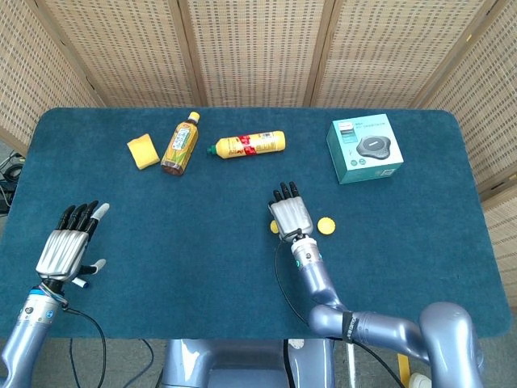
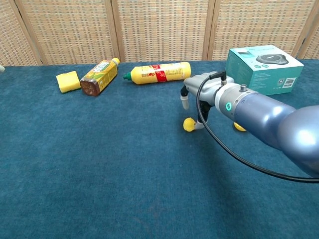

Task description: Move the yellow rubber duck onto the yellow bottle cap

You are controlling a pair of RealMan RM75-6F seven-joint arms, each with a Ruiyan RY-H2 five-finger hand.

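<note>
On the table (image 1: 202, 242) there are two bottles lying on their sides, one sponge, one box, one duck and one cap.

The duck (image 2: 189, 124) sits on the cloth under the right hand (image 1: 290, 215). From the chest camera it lies just below the thumb side of that hand, with one fingertip (image 2: 198, 125) low beside it on its right and another finger (image 2: 185, 101) hanging above and to its left. Whether any finger actually touches the duck cannot be told. From above, only a sliver of the duck shows at the left edge of the hand, beside the palm rather than out past the fingertips.

The right hand hovers palm down, fingers stretched forward and close together, and nothing is visibly clamped in it.

The cap (image 1: 326, 225) lies flat just to the right of the right hand, level with its palm and apart from the duck; in the chest view the forearm hides most of it.

Well beyond the right fingertips lie the yellow-capped bottle (image 1: 179, 144) and the green-capped bottle (image 1: 249, 145), with the sponge (image 1: 143, 151) left of them. The box (image 1: 365, 148) stands beyond and to the right.

The left hand (image 1: 66, 247) rests far left, fingers extended and slightly apart, holding nothing.
</note>
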